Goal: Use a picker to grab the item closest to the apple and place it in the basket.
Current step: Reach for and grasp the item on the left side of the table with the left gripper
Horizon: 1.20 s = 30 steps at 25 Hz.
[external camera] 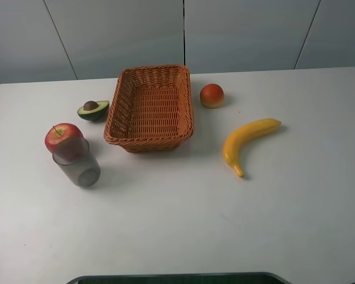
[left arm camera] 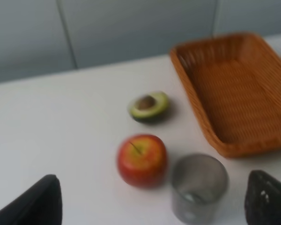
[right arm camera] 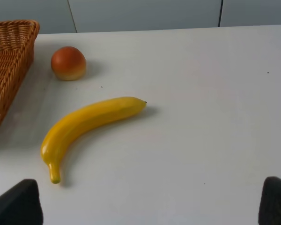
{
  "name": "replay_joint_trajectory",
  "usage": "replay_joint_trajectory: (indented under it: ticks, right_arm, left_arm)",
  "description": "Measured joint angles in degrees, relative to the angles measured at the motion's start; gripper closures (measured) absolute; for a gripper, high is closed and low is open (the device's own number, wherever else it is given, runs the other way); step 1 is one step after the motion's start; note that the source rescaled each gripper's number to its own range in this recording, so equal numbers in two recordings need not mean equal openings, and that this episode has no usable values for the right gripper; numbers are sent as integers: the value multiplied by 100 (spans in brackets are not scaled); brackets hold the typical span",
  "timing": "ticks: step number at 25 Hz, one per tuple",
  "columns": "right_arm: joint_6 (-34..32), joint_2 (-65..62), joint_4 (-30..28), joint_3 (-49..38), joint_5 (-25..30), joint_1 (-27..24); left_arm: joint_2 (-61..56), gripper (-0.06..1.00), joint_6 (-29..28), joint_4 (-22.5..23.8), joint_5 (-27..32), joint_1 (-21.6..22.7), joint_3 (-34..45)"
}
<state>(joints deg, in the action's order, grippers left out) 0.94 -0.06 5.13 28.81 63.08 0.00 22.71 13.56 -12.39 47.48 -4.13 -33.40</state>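
A red apple (external camera: 63, 137) lies at the table's left, and a grey see-through cup (external camera: 77, 162) stands right against its front. The wrist view shows the same apple (left arm camera: 142, 160) and cup (left arm camera: 198, 187), upright and empty. Half an avocado (external camera: 93, 109) lies behind the apple, beside the woven basket (external camera: 119, 97), which holds nothing. My left gripper (left arm camera: 152, 205) hovers short of the apple and cup, open, nothing between its dark fingers (left arm camera: 37, 204). My right gripper (right arm camera: 145, 204) is open over bare table near the banana (right arm camera: 86, 123). Neither gripper shows in the high view.
A yellow banana (external camera: 248, 141) lies right of the basket, and an orange-red peach (external camera: 212, 95) sits by the basket's far right corner. A grey wall runs along the table's far edge. A dark base edge (external camera: 177, 278) shows at the front.
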Motion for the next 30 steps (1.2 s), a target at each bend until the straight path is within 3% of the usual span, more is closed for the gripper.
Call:
replay_joint_trajectory:
  ticks: [3, 5, 11, 14, 22, 30]
  right_arm:
    - [0, 0, 0, 0, 0, 0]
    - [0, 0, 0, 0, 0, 0]
    - [0, 0, 0, 0, 0, 0]
    - [0, 0, 0, 0, 0, 0]
    - [0, 0, 0, 0, 0, 0]
    - [0, 0, 0, 0, 0, 0]
  left_arm:
    - [820, -6, 831, -897, 58, 0, 0]
    - [1353, -6, 1187, -1236, 58, 0, 0]
    - [2467, -6, 1453, -1306, -66, -197, -176]
    - [2892, -6, 1169, -1033, -56, -468, -494]
    - [4142, -6, -625, 552, 431, -1442, -1284]
    - [5439, -6, -1442, 959, 496, -2513, -1477]
